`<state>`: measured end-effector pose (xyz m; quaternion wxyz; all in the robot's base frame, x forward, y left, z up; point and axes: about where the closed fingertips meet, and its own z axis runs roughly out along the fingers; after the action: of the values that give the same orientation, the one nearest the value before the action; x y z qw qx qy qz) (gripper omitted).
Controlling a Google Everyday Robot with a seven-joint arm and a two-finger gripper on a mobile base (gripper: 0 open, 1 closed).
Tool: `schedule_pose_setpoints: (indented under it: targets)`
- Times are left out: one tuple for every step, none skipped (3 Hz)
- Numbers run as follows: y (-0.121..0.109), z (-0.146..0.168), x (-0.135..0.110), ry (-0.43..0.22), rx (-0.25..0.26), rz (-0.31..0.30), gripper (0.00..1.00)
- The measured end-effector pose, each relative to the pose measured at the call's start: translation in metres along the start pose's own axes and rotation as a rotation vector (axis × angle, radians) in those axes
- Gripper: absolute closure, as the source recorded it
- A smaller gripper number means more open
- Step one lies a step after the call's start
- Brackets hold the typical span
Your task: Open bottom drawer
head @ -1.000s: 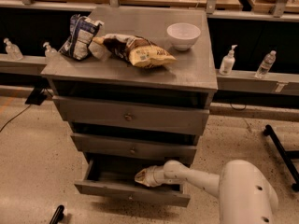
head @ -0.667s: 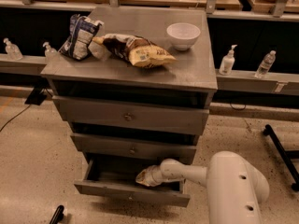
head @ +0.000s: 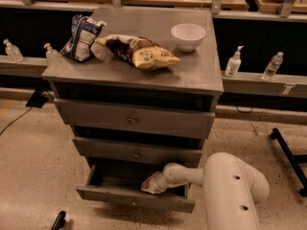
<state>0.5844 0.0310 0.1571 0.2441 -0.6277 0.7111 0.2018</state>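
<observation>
Down at the foot of the grey-painted wooden cabinet (head: 206,75), the narrow, short-fronted grey bottom drawer (head: 120,194) stands partway out with its dark inside showing. The robot's pale two-finger gripper (head: 152,184) is inside it, just behind the front panel, and the thick white arm (head: 230,186) reaches in from the right. Placed like that, it looks to be drawing the panel out from within rather than by the knob. The claw is closed; whether it has hold of anything cannot be told. The mid-sized grey drawer (head: 136,153) and the tall-fronted grey drawer (head: 132,120) above sit back in the frame, so only the lowest one is in play.
</observation>
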Motion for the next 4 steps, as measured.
schedule_pose_setpoints:
  targets:
    - [0.005,0.000,0.001,0.003,-0.016,-0.007,1.00]
    - [0.005,0.000,0.001,0.003,-0.016,-0.007,1.00]
    - [0.017,-0.005,-0.006,-0.028,-0.036,-0.034,1.00]
    - [0.017,-0.005,-0.007,-0.028,-0.036,-0.035,1.00]
